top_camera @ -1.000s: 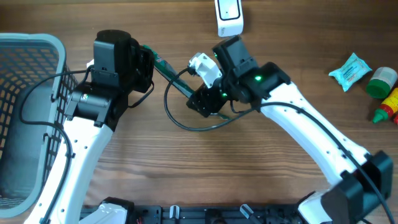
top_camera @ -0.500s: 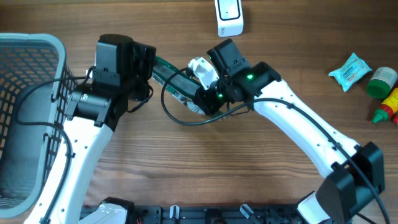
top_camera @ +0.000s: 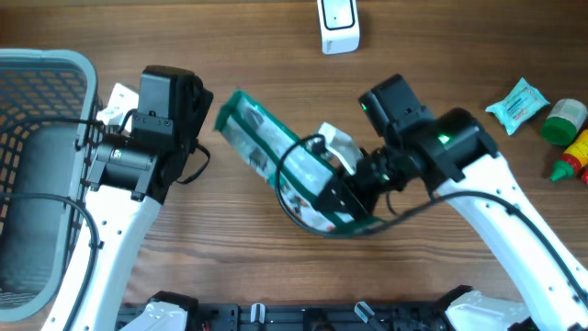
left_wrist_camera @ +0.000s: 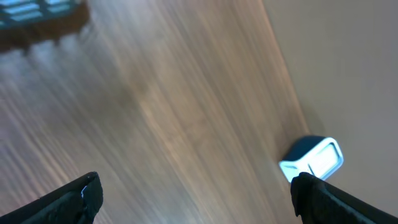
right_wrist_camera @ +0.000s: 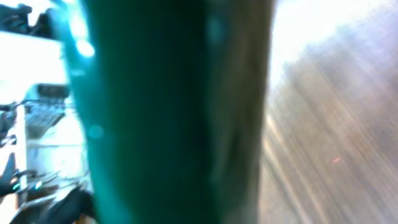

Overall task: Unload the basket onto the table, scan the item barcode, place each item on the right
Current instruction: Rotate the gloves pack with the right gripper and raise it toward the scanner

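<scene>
Clamping the right gripper (top_camera: 344,188) shut on the lower end of the green pouch (top_camera: 257,138), holding it slantwise over the middle of the wooden table (top_camera: 211,248), nearer than the white scanner (top_camera: 338,26) at the far edge. Spreading the left gripper (left_wrist_camera: 196,183) wide over bare wood, gripping nothing, between the pouch's upper end and the grey basket (top_camera: 55,69). Showing blurred green in the middle of the right wrist view.
</scene>
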You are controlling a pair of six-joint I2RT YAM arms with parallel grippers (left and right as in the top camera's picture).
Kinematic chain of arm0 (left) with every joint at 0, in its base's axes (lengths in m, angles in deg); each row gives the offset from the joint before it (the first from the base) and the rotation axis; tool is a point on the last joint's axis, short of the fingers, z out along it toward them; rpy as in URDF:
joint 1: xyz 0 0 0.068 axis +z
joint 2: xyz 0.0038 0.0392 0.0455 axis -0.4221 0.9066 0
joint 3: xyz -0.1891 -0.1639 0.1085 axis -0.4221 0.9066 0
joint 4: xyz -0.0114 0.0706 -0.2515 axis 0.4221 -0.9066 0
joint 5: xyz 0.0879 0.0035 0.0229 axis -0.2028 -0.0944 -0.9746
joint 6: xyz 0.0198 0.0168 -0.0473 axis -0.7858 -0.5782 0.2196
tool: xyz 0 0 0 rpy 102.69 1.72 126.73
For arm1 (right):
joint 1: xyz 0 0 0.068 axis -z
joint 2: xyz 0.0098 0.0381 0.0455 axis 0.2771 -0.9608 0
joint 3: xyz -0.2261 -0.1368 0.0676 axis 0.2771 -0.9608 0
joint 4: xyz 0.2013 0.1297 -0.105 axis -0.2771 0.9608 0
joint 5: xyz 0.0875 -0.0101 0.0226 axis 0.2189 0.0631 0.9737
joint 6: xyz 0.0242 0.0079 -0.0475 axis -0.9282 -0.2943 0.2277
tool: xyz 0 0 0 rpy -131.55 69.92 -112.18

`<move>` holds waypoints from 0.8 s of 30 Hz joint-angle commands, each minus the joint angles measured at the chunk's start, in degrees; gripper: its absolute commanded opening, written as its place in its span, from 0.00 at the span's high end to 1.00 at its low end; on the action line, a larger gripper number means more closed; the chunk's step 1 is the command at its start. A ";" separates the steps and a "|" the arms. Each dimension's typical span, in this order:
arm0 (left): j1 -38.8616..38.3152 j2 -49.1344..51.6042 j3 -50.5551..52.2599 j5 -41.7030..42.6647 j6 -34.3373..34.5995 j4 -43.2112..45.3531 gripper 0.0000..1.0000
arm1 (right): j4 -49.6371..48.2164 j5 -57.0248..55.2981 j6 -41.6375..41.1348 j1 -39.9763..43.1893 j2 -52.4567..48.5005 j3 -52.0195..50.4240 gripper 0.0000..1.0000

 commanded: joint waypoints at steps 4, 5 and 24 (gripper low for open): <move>0.24 -0.76 0.07 -4.46 -1.29 -7.13 0.00 | 8.24 11.74 13.27 0.02 7.15 0.07 0.95; 0.24 -0.76 0.07 -4.98 -1.29 -8.66 0.00 | 8.48 11.98 13.14 0.02 9.11 0.07 0.95; 0.24 -0.72 0.07 -5.03 -1.29 -12.07 0.00 | 4.11 13.16 5.38 0.02 15.23 0.07 0.95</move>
